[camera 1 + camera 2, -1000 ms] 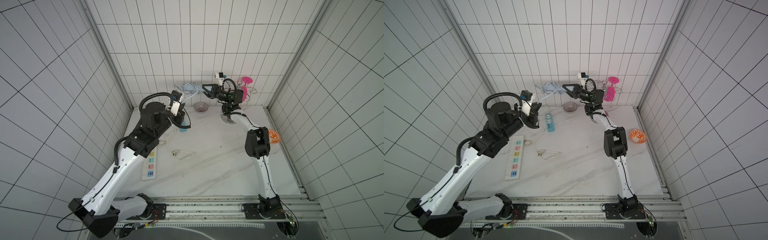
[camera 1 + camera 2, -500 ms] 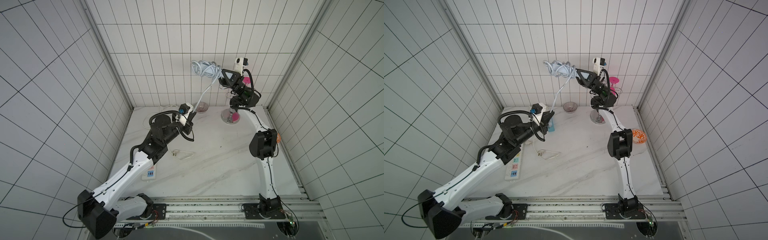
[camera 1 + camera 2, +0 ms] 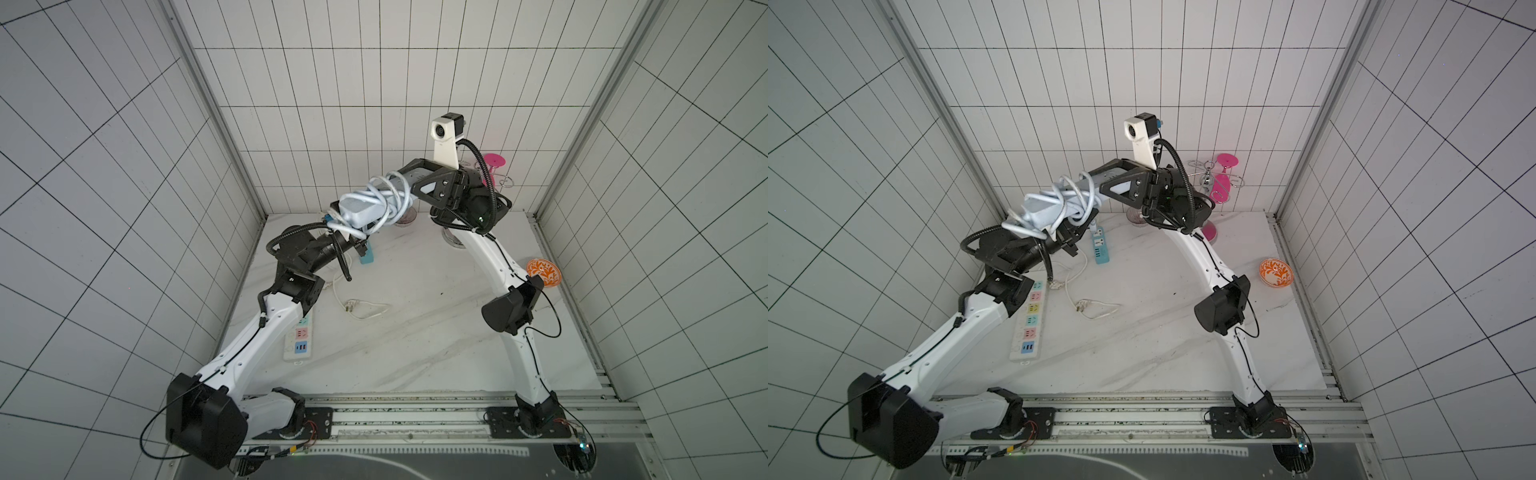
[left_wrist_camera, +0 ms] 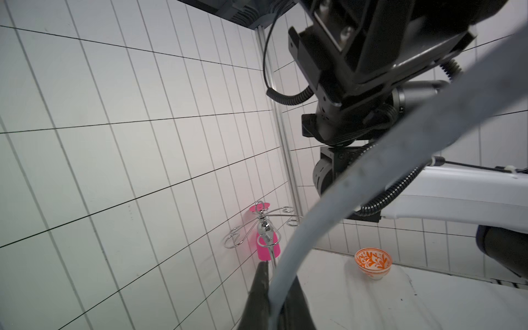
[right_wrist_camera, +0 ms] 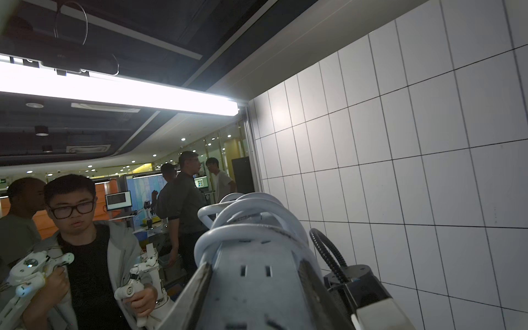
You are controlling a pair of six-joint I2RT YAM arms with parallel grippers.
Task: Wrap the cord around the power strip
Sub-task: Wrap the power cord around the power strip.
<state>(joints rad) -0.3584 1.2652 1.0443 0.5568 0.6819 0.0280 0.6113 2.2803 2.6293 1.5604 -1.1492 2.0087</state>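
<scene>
The pale grey-blue power strip [image 3: 360, 206] [image 3: 1043, 210] hangs in the air over the back of the table, held at one end by my right gripper [image 3: 409, 185] [image 3: 1100, 185], which is shut on it. Its sockets show between the fingers [image 5: 204, 274] in the right wrist view, on the power strip [image 5: 257, 283]. The cord [image 3: 388, 195] [image 3: 1077, 195] [image 5: 243, 214] loops round the strip in several loose turns. A stretch of cord [image 4: 328, 217] runs down into my left gripper [image 3: 353, 241] [image 3: 1064, 237] [image 4: 278, 288], shut on it just under the strip's free end.
On the table lie a short turquoise strip [image 3: 368, 257] [image 3: 1101, 248], a long white strip with coloured sockets [image 3: 300, 336] [image 3: 1030, 324] and a thin cream cable [image 3: 365, 309]. An orange bowl [image 3: 543, 272] [image 4: 373, 261] sits at right, a chrome rack with pink glass [image 3: 1221, 183] at back.
The right arm swung the wrapped strip up high near the back wall, then brought it forward toward the left gripper. The left arm holds the cord under the strip.
</scene>
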